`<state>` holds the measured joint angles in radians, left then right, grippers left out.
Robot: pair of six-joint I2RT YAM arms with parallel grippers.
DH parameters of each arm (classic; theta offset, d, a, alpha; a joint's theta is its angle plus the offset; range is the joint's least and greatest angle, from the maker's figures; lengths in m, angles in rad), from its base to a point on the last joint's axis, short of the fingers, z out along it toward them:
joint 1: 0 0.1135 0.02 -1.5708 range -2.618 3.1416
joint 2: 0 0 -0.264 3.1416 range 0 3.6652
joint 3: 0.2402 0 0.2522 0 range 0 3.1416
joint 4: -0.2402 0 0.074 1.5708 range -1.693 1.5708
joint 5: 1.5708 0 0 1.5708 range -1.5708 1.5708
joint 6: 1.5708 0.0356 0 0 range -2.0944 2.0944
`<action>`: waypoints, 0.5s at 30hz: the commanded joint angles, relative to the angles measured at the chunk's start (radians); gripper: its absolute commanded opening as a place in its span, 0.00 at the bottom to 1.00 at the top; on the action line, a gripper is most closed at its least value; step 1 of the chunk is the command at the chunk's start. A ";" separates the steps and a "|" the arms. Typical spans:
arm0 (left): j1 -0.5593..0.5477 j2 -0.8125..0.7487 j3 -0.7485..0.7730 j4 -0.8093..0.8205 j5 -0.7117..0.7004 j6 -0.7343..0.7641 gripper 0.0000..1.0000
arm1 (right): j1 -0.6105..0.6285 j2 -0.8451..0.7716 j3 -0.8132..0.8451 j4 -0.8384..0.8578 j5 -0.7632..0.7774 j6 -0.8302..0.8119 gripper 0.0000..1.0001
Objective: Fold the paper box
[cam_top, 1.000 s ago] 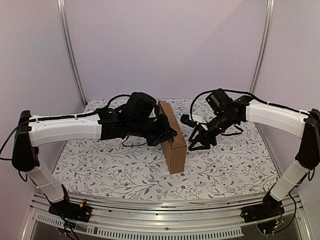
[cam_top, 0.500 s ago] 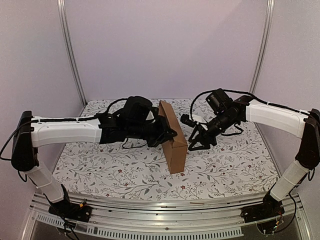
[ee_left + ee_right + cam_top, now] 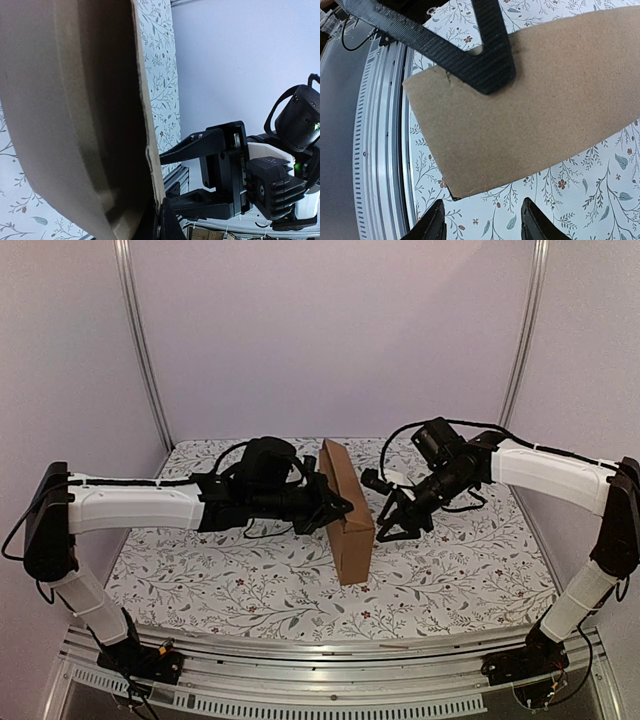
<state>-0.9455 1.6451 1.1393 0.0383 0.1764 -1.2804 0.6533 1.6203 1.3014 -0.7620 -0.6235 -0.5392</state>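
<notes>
The table [image 3: 200,580], under a floral-print cloth, carries the paper box [image 3: 348,535] at its middle. The box is plain brown corrugated board, matt, standing on edge, with its long axis running far to near. The left gripper [image 3: 338,506] is pinched tight on the upper rim, so that arm is nearer. The right gripper [image 3: 391,528], jaws apart and empty, hangs just beside the right face.
</notes>
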 commanded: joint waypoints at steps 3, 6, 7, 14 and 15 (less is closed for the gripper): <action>0.031 0.089 -0.042 -0.186 -0.018 0.081 0.00 | -0.008 -0.058 0.089 -0.026 0.016 0.022 0.51; 0.033 0.082 0.001 -0.212 -0.017 0.118 0.03 | -0.010 -0.054 0.151 -0.038 0.026 0.026 0.51; 0.033 0.078 0.020 -0.230 -0.020 0.130 0.05 | -0.013 -0.044 0.169 -0.048 0.029 0.028 0.51; 0.040 -0.001 0.094 -0.309 -0.078 0.181 0.21 | -0.042 -0.004 0.275 -0.062 0.037 0.044 0.51; 0.041 -0.013 0.099 -0.319 -0.085 0.187 0.23 | -0.041 0.002 0.285 -0.062 0.031 0.051 0.51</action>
<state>-0.9302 1.6604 1.2236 -0.1085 0.1600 -1.1522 0.6250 1.5982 1.5326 -0.8005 -0.5991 -0.5148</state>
